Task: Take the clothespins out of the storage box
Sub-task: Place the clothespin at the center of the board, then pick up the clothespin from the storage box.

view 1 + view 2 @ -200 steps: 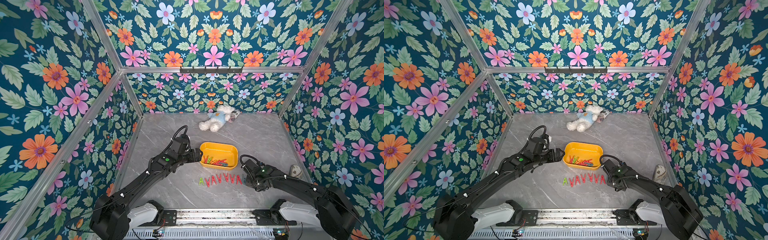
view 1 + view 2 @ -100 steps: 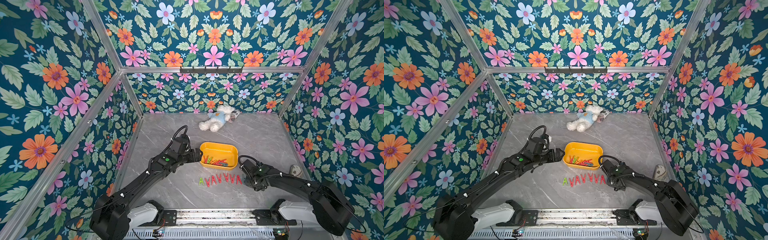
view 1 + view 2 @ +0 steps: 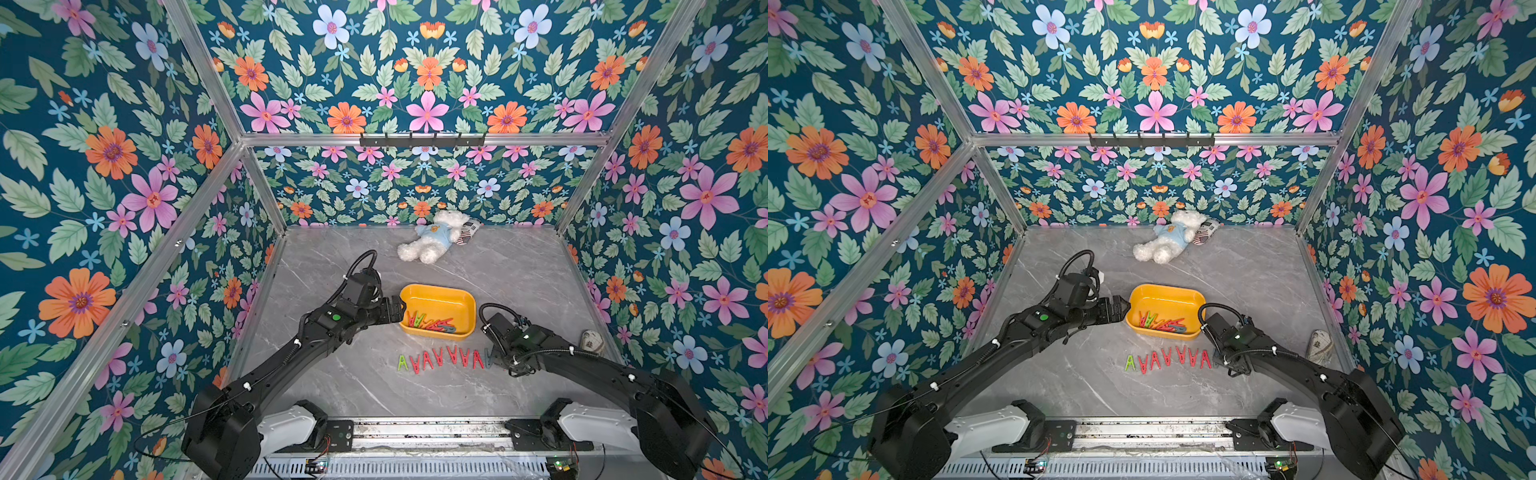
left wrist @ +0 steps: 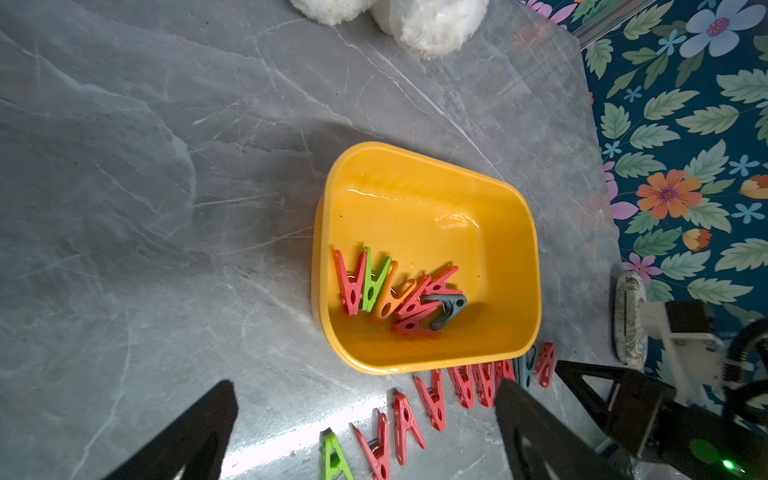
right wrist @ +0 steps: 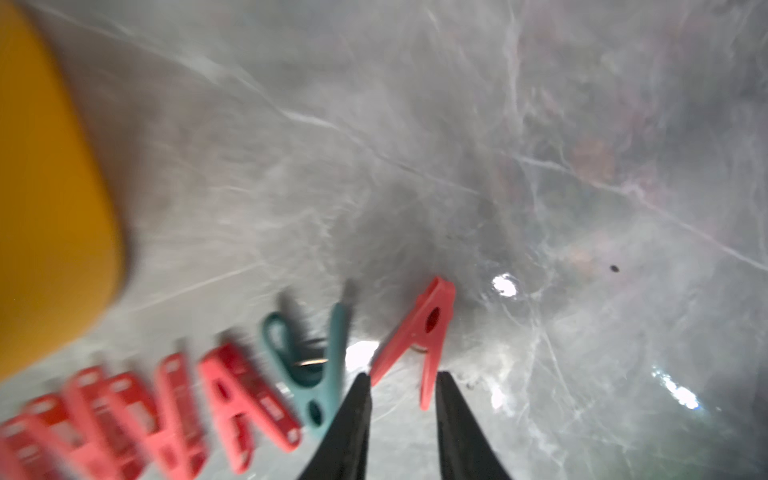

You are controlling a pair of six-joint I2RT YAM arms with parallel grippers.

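The yellow storage box [image 3: 436,291] [image 3: 1166,296] stands mid-table. Several clothespins [image 3: 430,322] [image 4: 395,291], red, green, orange and grey-blue, lie in its near end. A row of clothespins [image 3: 440,357] [image 3: 1167,357] lies on the table in front of it. My left gripper [image 3: 400,309] [image 4: 365,386] hangs wide open by the box's left end, holding nothing. My right gripper [image 5: 403,376] is low at the row's right end, fingers parted. A red clothespin [image 5: 424,332] lies flat at its tips, beside a teal one [image 5: 320,365]; in both top views the wrist hides these fingers.
A white plush bear [image 3: 432,239] lies at the back by the wall, with a small patterned pouch [image 3: 467,230] next to it. Another patterned object [image 3: 592,340] sits at the right wall near my right arm. Floral walls close in three sides.
My right gripper's fingers have parted, and the red clothespin now lies free at the right end of the row. The left arm has not moved.
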